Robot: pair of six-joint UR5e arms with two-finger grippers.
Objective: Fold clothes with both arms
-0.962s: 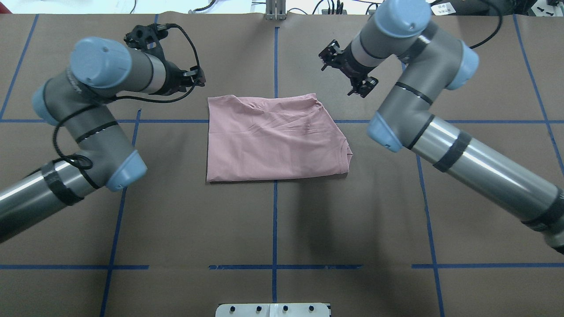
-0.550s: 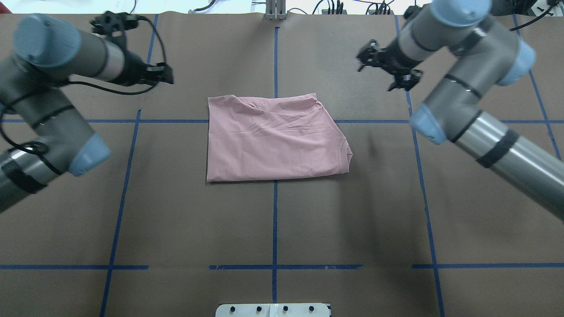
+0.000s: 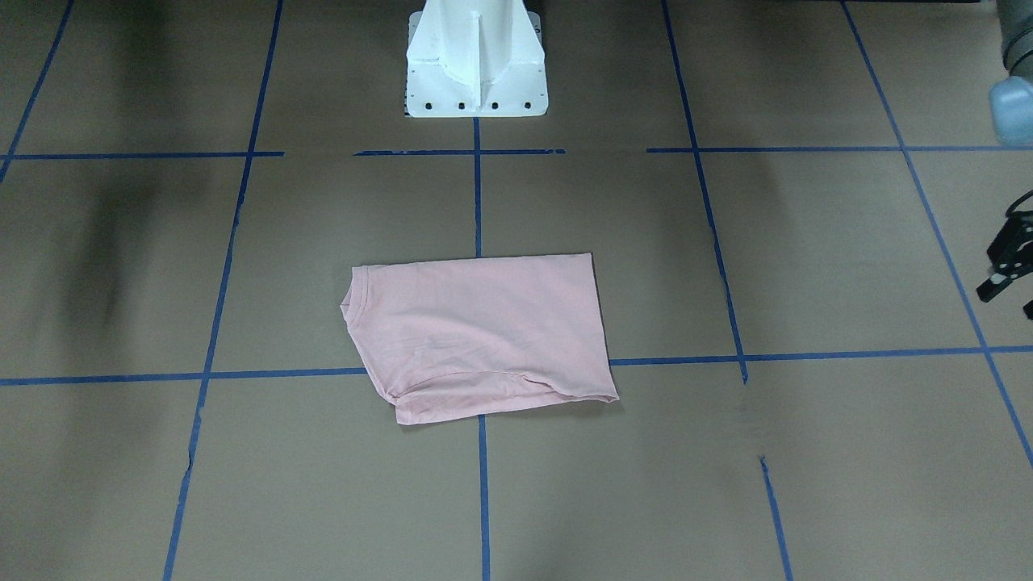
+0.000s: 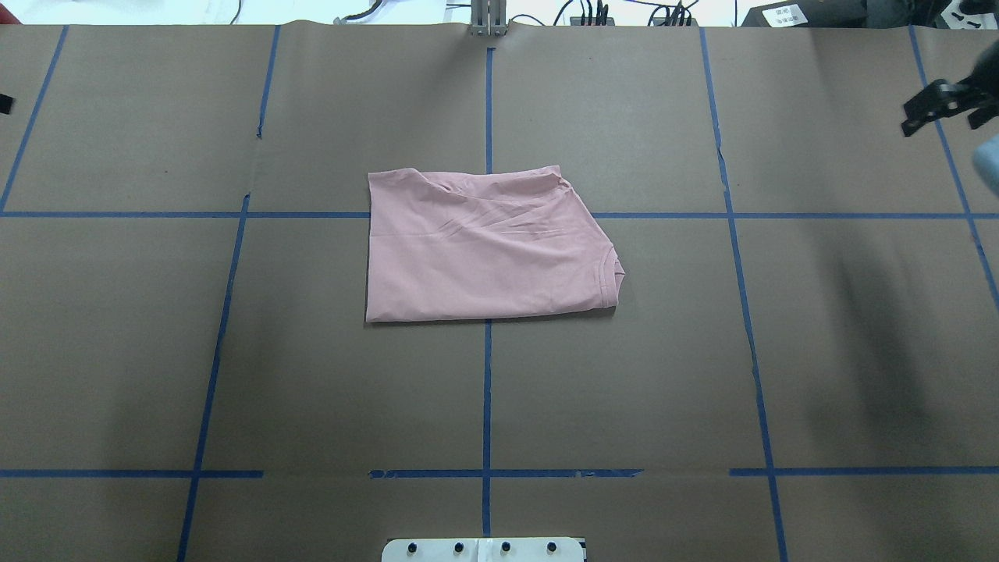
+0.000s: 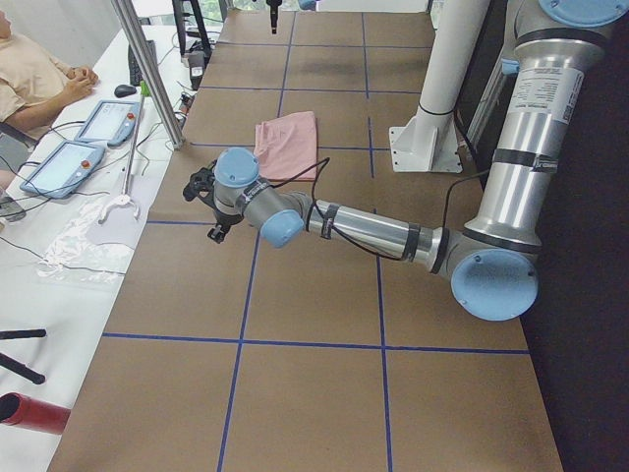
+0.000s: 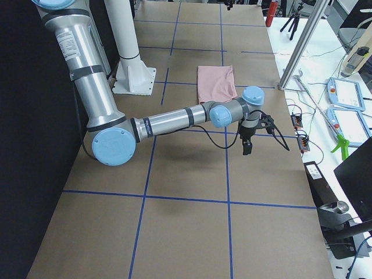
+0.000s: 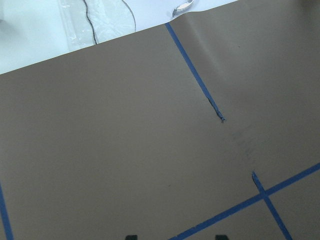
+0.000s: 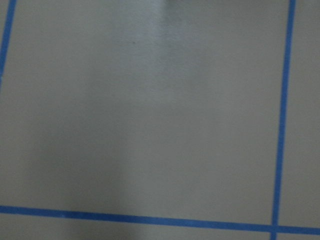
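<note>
The pale pink T-shirt lies folded into a rough rectangle at the table's middle, plain side up, with the collar at its right corner; it also shows in the front view. No print shows. Both arms are swung far out to the sides, well away from it. My left gripper hangs over the table's left end, and the left wrist view shows its two fingertips apart and empty. My right gripper is at the far right edge, prongs apart, holding nothing.
The brown paper-covered table carries a grid of blue tape lines. The white pedestal base stands at the robot's edge. Beyond the far edge are a metal post, tablets and a seated operator.
Both arms have swung outward from beside the shirt to the table's left and right ends, almost leaving the overhead view. The shirt has not moved.
</note>
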